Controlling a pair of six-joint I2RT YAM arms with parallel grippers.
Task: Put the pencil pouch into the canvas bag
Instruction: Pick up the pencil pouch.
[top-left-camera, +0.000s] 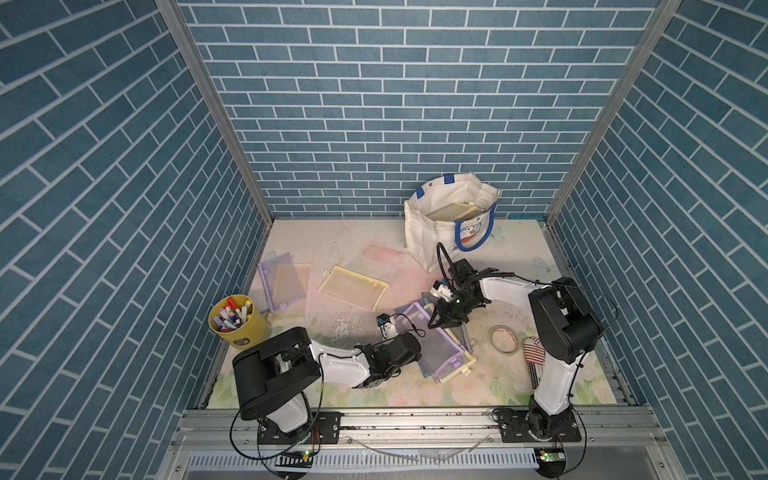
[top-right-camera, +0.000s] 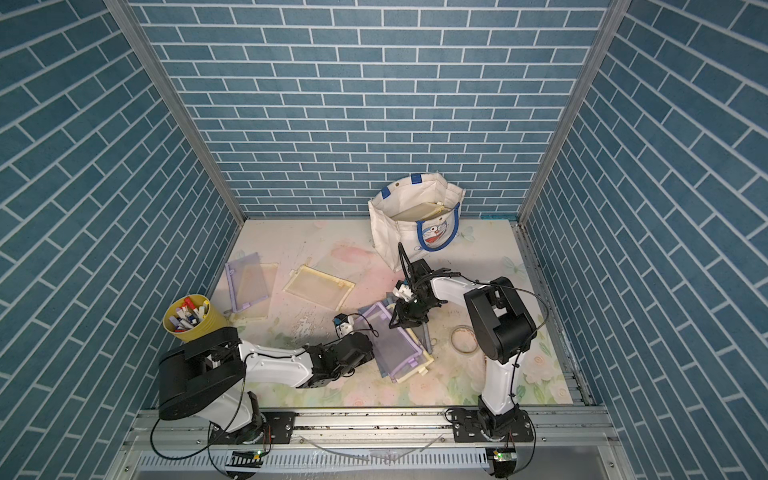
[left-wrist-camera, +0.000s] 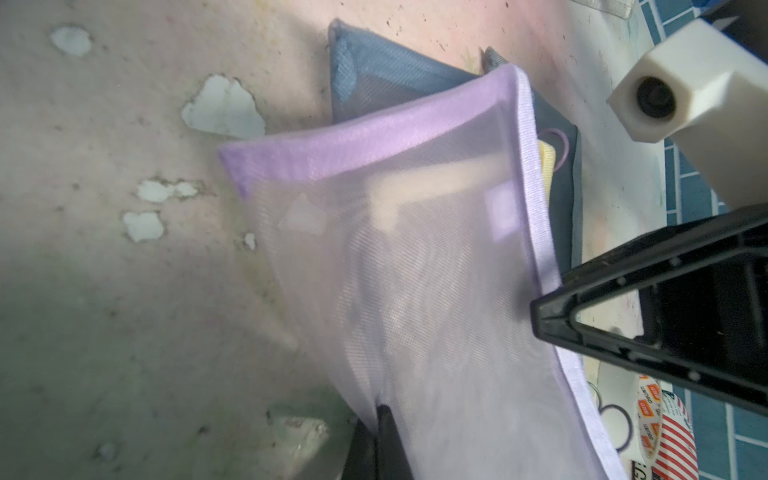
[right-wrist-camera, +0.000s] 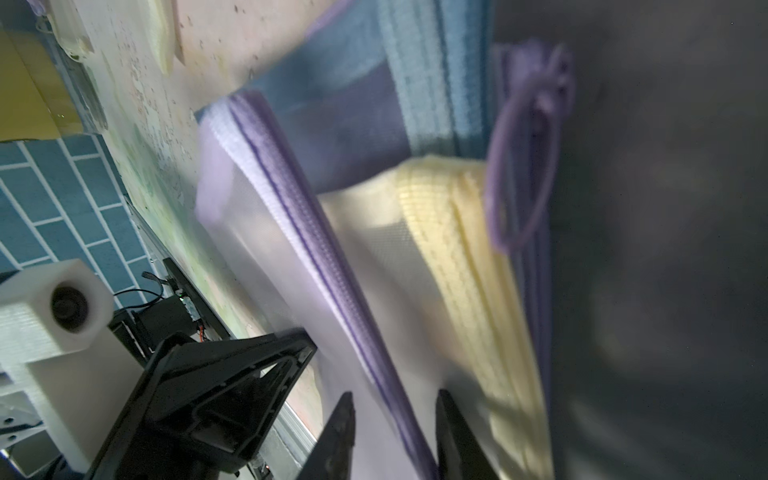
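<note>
The cream-white canvas bag (top-left-camera: 424, 237) with blue strap handles and a blue cartoon cat print stands open at the far side of the flower-printed bench (top-left-camera: 374, 249). Inside it one pale yellow flat pouch (top-left-camera: 451, 211) leans, partly visible. At the near left the round yellow cup (top-left-camera: 251, 334) holds many markers (top-left-camera: 232, 318) standing upright. The pencil pouch (left-wrist-camera: 395, 270), a flat see-through purple mesh pouch with a purple zipper band, is well apart from the bag, between the two arms, on top of a pile with a yellow mesh pouch (right-wrist-camera: 449, 232) and a blue mesh pouch (right-wrist-camera: 357, 83) under it. One end of it is raised off the pile. The left tool (left-wrist-camera: 379, 417) is closed tight on the mesh of this pouch. The right tool (right-wrist-camera: 395, 399) has its jaws apart, one on each side of the purple zipper edge, with a gap showing.
</note>
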